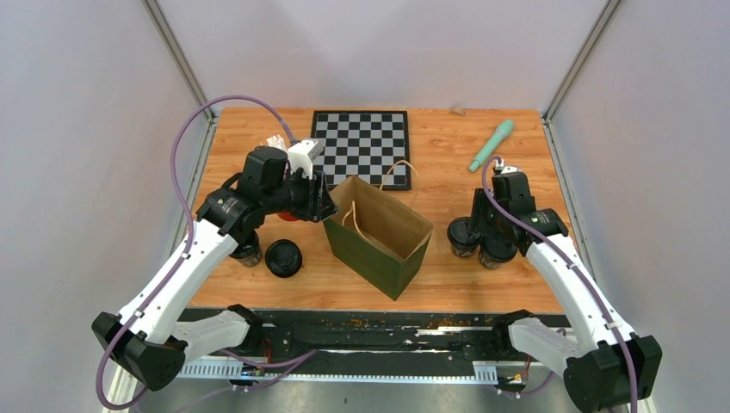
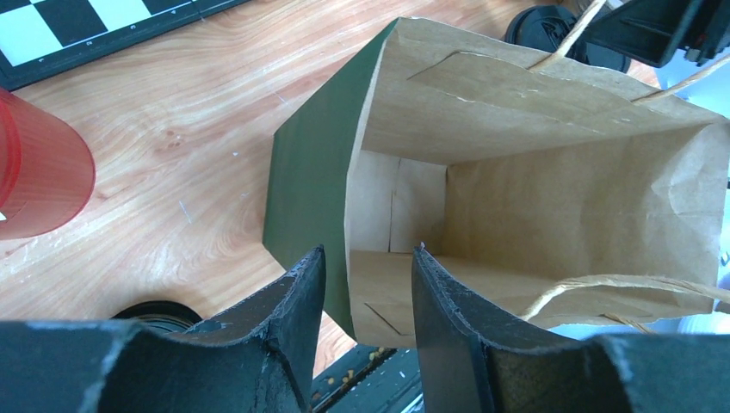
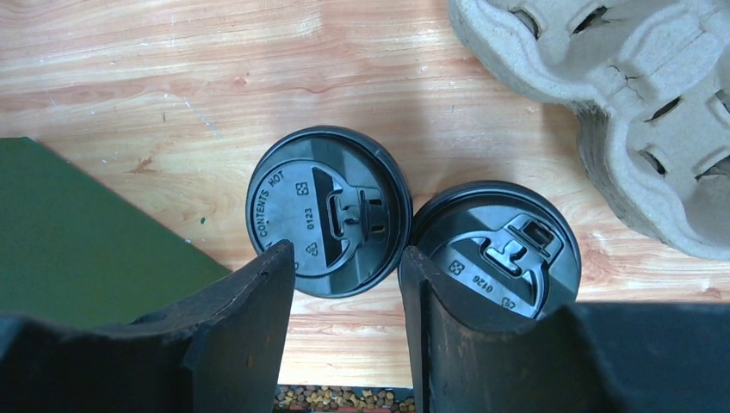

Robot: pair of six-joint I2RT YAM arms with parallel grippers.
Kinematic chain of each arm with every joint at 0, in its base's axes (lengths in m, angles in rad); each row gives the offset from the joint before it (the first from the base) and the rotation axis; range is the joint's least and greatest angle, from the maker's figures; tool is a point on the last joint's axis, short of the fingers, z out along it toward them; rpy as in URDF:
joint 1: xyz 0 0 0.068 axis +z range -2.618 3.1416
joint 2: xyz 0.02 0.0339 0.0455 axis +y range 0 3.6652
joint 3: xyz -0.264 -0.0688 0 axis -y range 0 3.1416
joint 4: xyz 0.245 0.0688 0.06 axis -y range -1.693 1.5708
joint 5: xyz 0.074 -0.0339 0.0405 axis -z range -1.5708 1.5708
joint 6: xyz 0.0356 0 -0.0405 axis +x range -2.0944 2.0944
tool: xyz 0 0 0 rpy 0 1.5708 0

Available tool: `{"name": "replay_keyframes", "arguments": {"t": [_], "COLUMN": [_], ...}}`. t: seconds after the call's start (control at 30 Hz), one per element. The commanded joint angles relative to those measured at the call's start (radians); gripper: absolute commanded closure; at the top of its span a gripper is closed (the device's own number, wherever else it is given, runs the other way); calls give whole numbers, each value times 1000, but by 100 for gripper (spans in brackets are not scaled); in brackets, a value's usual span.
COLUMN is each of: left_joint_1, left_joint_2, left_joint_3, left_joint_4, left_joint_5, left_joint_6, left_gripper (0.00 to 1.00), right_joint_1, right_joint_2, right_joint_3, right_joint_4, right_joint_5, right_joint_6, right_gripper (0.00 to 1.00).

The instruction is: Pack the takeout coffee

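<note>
Several takeout coffee cups with black lids stand on the table. One cup (image 1: 283,257) sits left of the paper bag (image 1: 379,237), and another (image 1: 248,251) shows partly under my left arm. Two more stand right of the bag, side by side (image 3: 327,211) (image 3: 504,249). My right gripper (image 3: 349,258) hovers over that pair, open, each finger overlapping one lid's edge, with the left cup's lid in the gap. My left gripper (image 2: 368,262) is open at the open bag (image 2: 534,172), whose near rim corner lies between the fingers with no visible contact.
A red cup (image 2: 39,172) stands just left of the bag, behind my left gripper. A chessboard (image 1: 361,146) and a teal stick (image 1: 491,144) lie at the back. A grey pulp cup carrier (image 3: 637,103) lies beside the right pair of cups.
</note>
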Motion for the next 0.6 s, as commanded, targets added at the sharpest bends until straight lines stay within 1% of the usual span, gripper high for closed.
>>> {"name": "replay_keyframes", "arguments": {"t": [0.0, 0.1, 0.23, 0.57], "left_joint_1": [4, 4, 5, 5], "left_joint_2": [-37, -47, -64, -83], "left_joint_3": [-1, -2, -5, -8], "left_joint_4": [26, 18, 15, 10], "left_joint_5": [22, 10, 2, -10], "left_joint_6": [-14, -12, -8, -9], "left_gripper": [50, 49, 46, 46], "right_joint_1": [-22, -34, -42, -55], "right_joint_2": [28, 44, 49, 61], "right_joint_3": [-17, -19, -30, -60], "right_joint_4": [98, 101, 100, 117], "right_joint_5": [-45, -47, -45, -70], "right_joint_6": [-26, -26, -25, -29], "right_gripper": [52, 53, 55, 55]}}
